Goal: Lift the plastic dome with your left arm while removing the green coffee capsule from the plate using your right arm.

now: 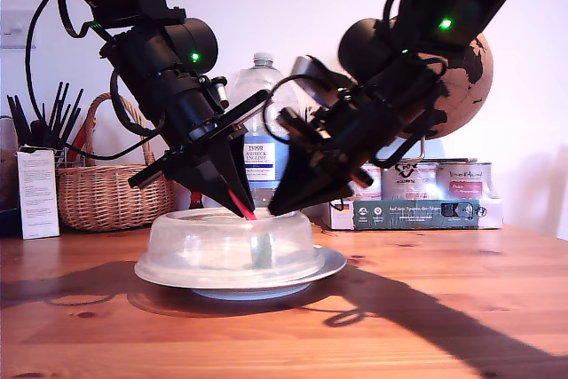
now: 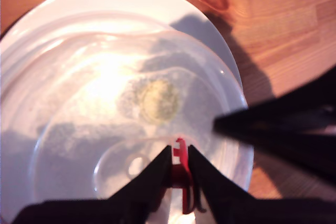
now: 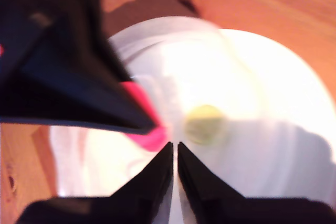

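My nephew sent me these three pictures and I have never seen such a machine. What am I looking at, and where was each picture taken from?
Two black robot arms work over a wooden table. The exterior view comes from a camera off the arms; the other two pictures come from cameras riding on each arm's end effector. On the table sits a round white plate covered by a frosted plastic dome; a small green coffee capsule shows faintly underneath. My first end effector is closed on the dome's red tab handle. My second end effector hovers nearby, closed and holding nothing.
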Action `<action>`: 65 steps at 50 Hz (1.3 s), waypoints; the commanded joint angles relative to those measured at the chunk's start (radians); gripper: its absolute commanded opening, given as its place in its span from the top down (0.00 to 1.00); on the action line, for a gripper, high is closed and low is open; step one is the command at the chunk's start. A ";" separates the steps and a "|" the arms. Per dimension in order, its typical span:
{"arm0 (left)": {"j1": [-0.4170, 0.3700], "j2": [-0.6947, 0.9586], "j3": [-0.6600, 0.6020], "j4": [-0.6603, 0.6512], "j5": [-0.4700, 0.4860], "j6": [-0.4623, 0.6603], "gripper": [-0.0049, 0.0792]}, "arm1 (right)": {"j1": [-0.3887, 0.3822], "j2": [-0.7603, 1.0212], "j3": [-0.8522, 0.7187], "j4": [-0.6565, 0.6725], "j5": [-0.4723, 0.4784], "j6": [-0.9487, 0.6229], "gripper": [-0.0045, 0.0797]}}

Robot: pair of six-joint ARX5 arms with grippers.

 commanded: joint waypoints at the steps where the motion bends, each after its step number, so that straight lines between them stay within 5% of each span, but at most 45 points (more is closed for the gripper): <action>1: -0.006 0.040 -0.003 0.000 0.000 0.012 0.97 | -0.016 -0.034 0.003 -0.010 0.001 -0.010 0.96; 36: -0.006 -0.019 0.075 -0.070 0.001 0.030 0.97 | -0.116 -0.056 0.003 -0.066 0.006 -0.060 0.96; 65: 0.001 -0.020 0.289 -0.307 -0.032 0.137 0.97 | -0.115 -0.055 0.003 -0.090 0.036 -0.085 0.96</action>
